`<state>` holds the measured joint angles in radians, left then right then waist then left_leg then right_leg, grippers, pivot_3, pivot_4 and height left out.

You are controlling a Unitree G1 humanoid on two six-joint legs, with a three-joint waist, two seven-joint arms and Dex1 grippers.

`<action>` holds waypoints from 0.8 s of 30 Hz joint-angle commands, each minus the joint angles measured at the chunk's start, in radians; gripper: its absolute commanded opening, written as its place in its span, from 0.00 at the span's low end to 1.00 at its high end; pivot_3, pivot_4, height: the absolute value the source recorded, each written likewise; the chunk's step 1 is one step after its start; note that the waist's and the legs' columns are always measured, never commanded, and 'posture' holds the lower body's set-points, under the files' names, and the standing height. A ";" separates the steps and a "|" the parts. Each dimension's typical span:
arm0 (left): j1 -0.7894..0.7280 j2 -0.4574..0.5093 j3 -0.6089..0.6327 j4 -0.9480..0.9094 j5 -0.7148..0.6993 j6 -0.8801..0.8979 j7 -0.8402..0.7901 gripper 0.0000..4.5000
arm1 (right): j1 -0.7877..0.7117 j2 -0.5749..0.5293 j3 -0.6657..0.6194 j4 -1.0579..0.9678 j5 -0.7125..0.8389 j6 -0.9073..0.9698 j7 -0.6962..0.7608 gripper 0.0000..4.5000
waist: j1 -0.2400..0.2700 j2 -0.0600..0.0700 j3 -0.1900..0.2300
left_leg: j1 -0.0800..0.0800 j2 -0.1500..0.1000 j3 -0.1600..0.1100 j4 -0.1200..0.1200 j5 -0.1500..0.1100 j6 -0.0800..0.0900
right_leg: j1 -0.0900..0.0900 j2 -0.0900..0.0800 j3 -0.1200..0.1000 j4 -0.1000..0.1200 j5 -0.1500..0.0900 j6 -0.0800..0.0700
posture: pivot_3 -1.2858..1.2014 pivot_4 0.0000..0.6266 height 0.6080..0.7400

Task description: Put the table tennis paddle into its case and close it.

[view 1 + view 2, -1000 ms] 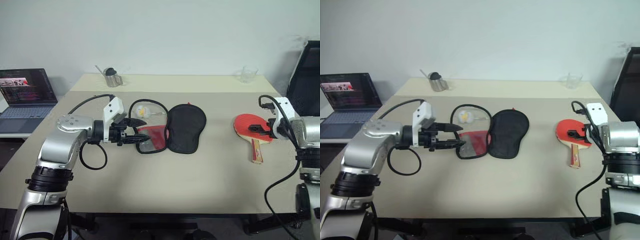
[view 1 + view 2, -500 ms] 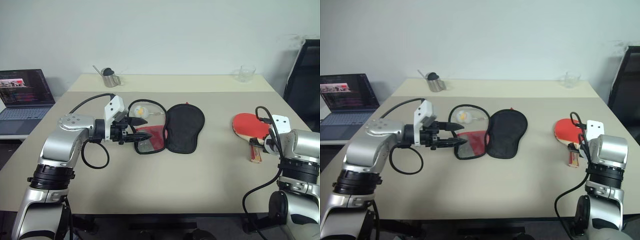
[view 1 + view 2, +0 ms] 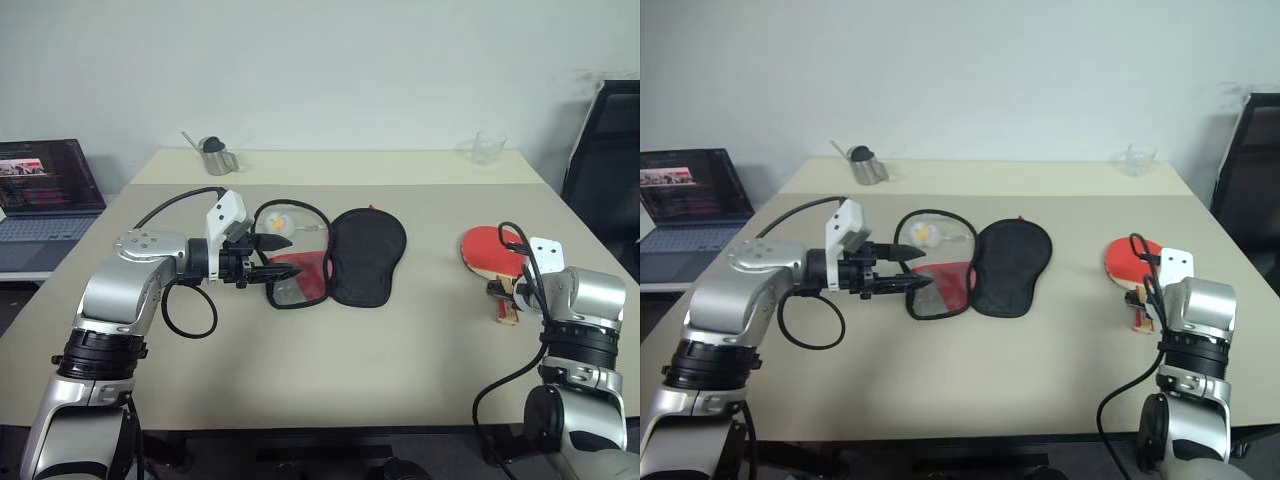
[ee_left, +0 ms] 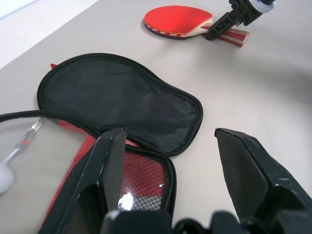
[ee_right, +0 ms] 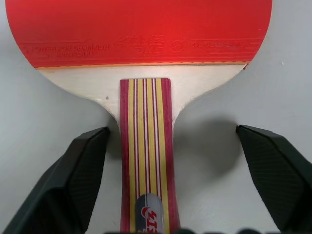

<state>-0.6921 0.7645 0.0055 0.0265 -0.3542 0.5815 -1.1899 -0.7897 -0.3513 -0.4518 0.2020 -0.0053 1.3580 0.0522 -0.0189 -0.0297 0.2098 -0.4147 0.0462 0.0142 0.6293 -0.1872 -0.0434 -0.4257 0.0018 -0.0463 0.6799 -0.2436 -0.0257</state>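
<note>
The case [image 3: 368, 257] lies unzipped in the middle of the table, black lining flap spread to the right, red mesh half [image 3: 300, 278] to the left. Its white ball [image 3: 278, 222] rests in the far end of the mesh half. My left gripper [image 3: 277, 271] hovers open and level over the near left edge of the red mesh half [image 4: 146, 178], fingers wide apart. The table tennis paddle [image 3: 485, 250] lies flat at the right, red face up, striped handle [image 5: 145, 146] towards me. My right gripper [image 5: 171, 129] is open, tilted down, one finger either side of that handle.
A laptop [image 3: 40, 185] sits on a lower surface at the left. A metal cup [image 3: 214, 157] stands at the table's far left and a clear glass [image 3: 487, 147] at its far right. A black chair [image 3: 610, 170] stands beyond the right edge.
My right gripper has come down from above the paddle's blade and turned, so its fingers now flank the handle. The left arm and the case stay as they were.
</note>
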 commanded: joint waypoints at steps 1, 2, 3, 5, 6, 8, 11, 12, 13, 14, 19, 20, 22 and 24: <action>0.006 0.030 0.032 -0.044 -0.021 0.000 0.008 0.71 | 0.004 -0.002 -0.023 0.026 -0.002 -0.029 -0.047 0.72 | -0.006 0.000 0.000 | 0.000 0.000 0.000 0.000 0.000 0.000 | 0.000 0.000 0.000 0.000 0.000 0.000 | 0.52 0.24 1.00; 0.008 0.033 0.033 -0.045 -0.019 -0.001 0.011 0.71 | 0.001 -0.003 -0.034 0.034 -0.005 -0.038 -0.065 0.65 | -0.007 -0.001 -0.001 | 0.000 0.000 0.000 0.000 0.000 0.000 | 0.000 0.000 0.000 0.000 0.000 0.000 | 0.52 0.24 1.00; 0.010 0.035 0.035 -0.046 -0.019 -0.002 0.013 0.71 | -0.004 -0.002 -0.048 0.041 -0.005 -0.043 -0.081 0.57 | -0.007 -0.002 -0.001 | 0.000 0.000 0.000 0.000 0.000 0.000 | 0.000 0.000 0.000 0.000 0.000 0.000 | 0.52 0.24 1.00; 0.010 0.038 0.036 -0.043 -0.020 -0.004 0.015 0.71 | -0.013 -0.004 -0.055 0.048 -0.001 -0.054 -0.101 0.42 | -0.005 -0.002 -0.002 | 0.000 -0.001 -0.001 0.000 0.000 0.000 | 0.000 0.000 0.000 0.000 0.000 0.000 | 0.52 0.24 1.00; 0.010 0.039 0.037 -0.042 -0.021 -0.005 0.016 0.71 | -0.018 -0.008 -0.050 0.052 0.004 -0.060 -0.103 0.35 | -0.004 -0.003 -0.002 | 0.000 -0.001 -0.001 0.000 0.000 0.000 | 0.001 0.000 0.000 0.000 0.000 0.000 | 0.52 0.24 1.00; 0.011 0.042 0.038 -0.041 -0.022 -0.008 0.018 0.71 | -0.029 -0.013 -0.041 0.057 0.014 -0.074 -0.107 0.24 | -0.001 -0.003 -0.002 | 0.000 -0.001 -0.001 0.000 0.000 0.000 | 0.001 0.000 0.002 -0.001 0.000 0.000 | 0.52 0.24 1.00; 0.013 0.047 0.038 -0.038 -0.020 -0.012 0.023 0.71 | -0.045 -0.016 -0.028 0.050 0.031 -0.103 -0.101 0.24 | -0.002 -0.003 -0.002 | -0.001 -0.001 0.000 0.000 0.000 0.001 | 0.001 0.000 0.004 -0.001 0.001 0.001 | 0.52 0.24 1.00; 0.014 0.048 0.039 -0.038 -0.020 -0.014 0.024 0.71 | -0.056 -0.015 -0.029 0.049 0.036 -0.107 -0.102 0.24 | -0.004 -0.003 -0.002 | -0.001 -0.002 0.000 0.000 0.000 0.001 | 0.001 0.000 0.004 -0.001 0.001 0.002 | 0.52 0.24 1.00; 0.014 0.049 0.039 -0.038 -0.020 -0.014 0.026 0.71 | -0.065 -0.014 -0.029 0.049 0.039 -0.108 -0.104 0.24 | -0.005 -0.003 -0.002 | -0.001 -0.001 0.000 0.000 0.000 0.001 | 0.001 0.000 0.005 -0.001 0.001 0.002 | 0.52 0.24 1.00; 0.015 0.050 0.040 -0.037 -0.020 -0.015 0.026 0.71 | -0.073 -0.015 -0.026 0.049 0.040 -0.110 -0.105 0.24 | -0.007 -0.003 -0.002 | -0.001 -0.002 0.000 0.000 0.000 0.001 | 0.001 0.000 0.005 -0.001 0.001 0.002 | 0.52 0.24 1.00; 0.018 0.056 0.043 -0.035 -0.020 -0.019 0.026 0.71 | -0.117 -0.020 0.000 0.024 0.050 -0.090 -0.099 0.24 | -0.010 -0.002 -0.002 | -0.001 0.000 0.001 -0.002 0.000 0.001 | -0.002 0.000 0.006 -0.001 0.001 0.001 | 0.52 0.24 1.00; 0.019 0.057 0.044 -0.035 -0.020 -0.020 0.026 0.71 | -0.127 -0.019 0.005 0.014 0.055 -0.081 -0.095 0.24 | -0.011 -0.002 -0.002 | -0.001 0.000 0.001 -0.003 0.000 0.001 | -0.002 0.001 0.006 -0.001 0.001 0.001 | 0.52 0.24 1.00; 0.022 0.060 0.046 -0.035 -0.021 -0.020 0.025 0.71 | -0.144 -0.015 0.019 -0.006 0.063 -0.064 -0.086 0.24 | -0.014 -0.002 -0.001 | -0.002 0.000 0.002 -0.004 0.000 0.001 | -0.004 0.001 0.007 -0.001 0.000 0.001 | 0.52 0.24 1.00; 0.024 0.067 0.050 -0.029 -0.019 -0.022 0.024 0.71 | -0.172 -0.002 0.033 -0.032 0.073 -0.040 -0.084 0.24 | -0.015 -0.002 -0.001 | -0.002 0.001 0.003 -0.004 0.000 0.001 | -0.005 0.001 0.009 -0.001 0.000 0.001 | 0.52 0.24 1.00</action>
<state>-0.6610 0.8070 0.0159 0.0112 -0.3554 0.5768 -1.1677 -0.9042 -0.3467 -0.4353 0.2442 0.0529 1.3134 -0.0388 -0.0343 -0.0320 0.2083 -0.4174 0.0468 0.0183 0.6254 -0.1870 -0.0425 -0.4317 0.0029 -0.0370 0.6793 -0.2431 -0.0249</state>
